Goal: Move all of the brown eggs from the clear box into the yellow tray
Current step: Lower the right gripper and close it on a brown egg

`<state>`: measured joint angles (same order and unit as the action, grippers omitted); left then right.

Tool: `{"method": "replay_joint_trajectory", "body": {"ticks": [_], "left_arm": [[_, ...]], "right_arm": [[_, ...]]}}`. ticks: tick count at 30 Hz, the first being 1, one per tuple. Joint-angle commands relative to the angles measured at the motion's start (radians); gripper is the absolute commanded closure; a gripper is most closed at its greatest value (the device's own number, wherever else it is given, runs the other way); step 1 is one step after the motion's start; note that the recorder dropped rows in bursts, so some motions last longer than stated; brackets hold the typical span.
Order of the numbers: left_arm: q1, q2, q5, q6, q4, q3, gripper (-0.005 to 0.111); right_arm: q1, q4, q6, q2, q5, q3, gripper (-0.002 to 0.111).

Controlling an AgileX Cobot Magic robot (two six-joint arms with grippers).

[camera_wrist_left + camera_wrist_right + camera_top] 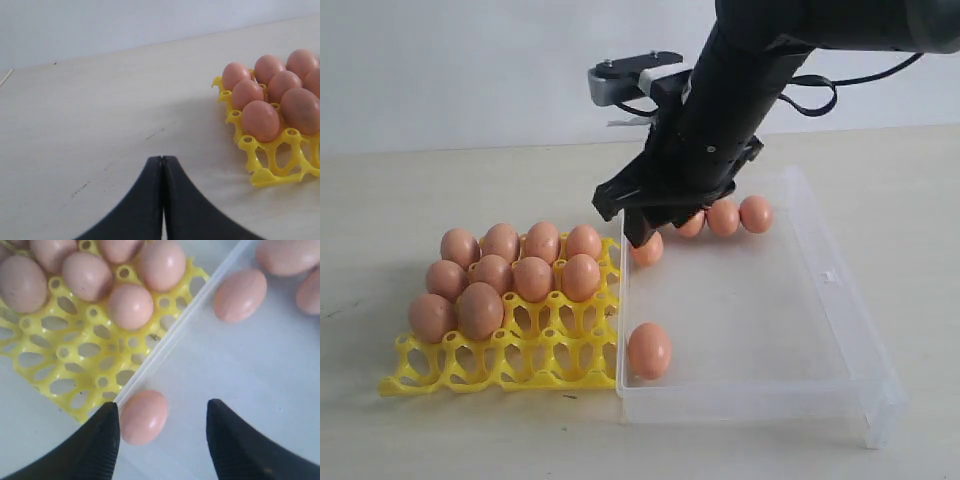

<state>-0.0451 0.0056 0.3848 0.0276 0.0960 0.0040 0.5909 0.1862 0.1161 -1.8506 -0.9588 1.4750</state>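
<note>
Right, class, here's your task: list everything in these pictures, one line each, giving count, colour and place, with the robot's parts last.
brown eggs in tray: ten, orange-brown, far two rows plus two cups of the third.
brown eggs in box: five visible, orange-brown, four towards the far end, one at the near left corner.
yellow tray: one, yellow, left of the box.
clear box: one, transparent, right of the tray.
table: one, pale beige, underneath.
left gripper: one, black, shut, beside the tray.
right gripper: one, black, open, above the box.
</note>
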Motion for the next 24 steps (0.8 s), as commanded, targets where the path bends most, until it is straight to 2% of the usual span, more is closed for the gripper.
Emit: {"method": "replay_joint_trajectory", "body": {"ticks": [1,24], "left_arm": [[-0.005,-0.006,-0.006,-0.005,-0.001,-0.004,0.107],[-0.005,-0.006,-0.006,-0.005,-0.001,-0.004,0.107]], "right_arm": [[-0.021,0.05,-0.042,-0.051,-0.067,-0.002,0.056],[-0.021,0.143,-0.038,-0.213,-0.037,-0.005,0.057]]}}
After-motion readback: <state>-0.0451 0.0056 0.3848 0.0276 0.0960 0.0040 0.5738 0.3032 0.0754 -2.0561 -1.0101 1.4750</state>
